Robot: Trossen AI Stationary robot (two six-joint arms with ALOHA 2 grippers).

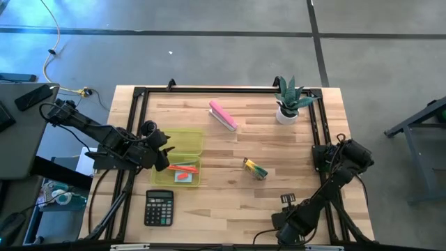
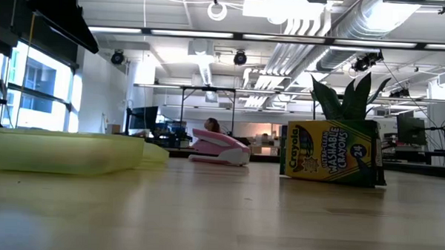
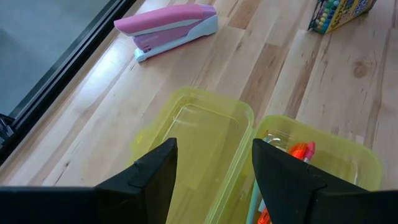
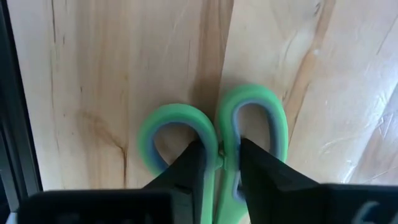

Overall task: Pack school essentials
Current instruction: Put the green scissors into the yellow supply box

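Observation:
An open yellow-green case [image 1: 182, 155] lies at the table's left. Its near half [image 3: 323, 155] holds a red-orange marker [image 1: 182, 168] and a light-blue pad [image 1: 182, 176]; its far half [image 3: 199, 130] holds nothing that I can see. My left gripper [image 1: 162, 155] [image 3: 214, 155] hovers open above the case's left side, touching nothing. The crayon box [image 1: 255, 169] [image 2: 329, 152] lies at mid-table. My right gripper [image 4: 221, 152] is near the table's near right edge [image 1: 287, 201], shut on the green-handled scissors [image 4: 214, 134]. What looks like a teal pencil and a small red eraser show in the case's near half. My right gripper holds the scissors where the two green handle loops meet [image 4: 220, 127]. The two fingers pinch that junction, one fingertip [image 4: 196, 152] over each loop's opening. The blades are hidden under the gripper. Whether the scissors are lifted off the wood cannot be told.
A pink stapler [image 1: 223, 115] [image 3: 168, 28] lies toward the far edge. A potted plant [image 1: 289, 101] stands at the far right. A black calculator [image 1: 159, 208] sits near the near left corner. A black frame [image 1: 139, 94] runs around the table's sides.

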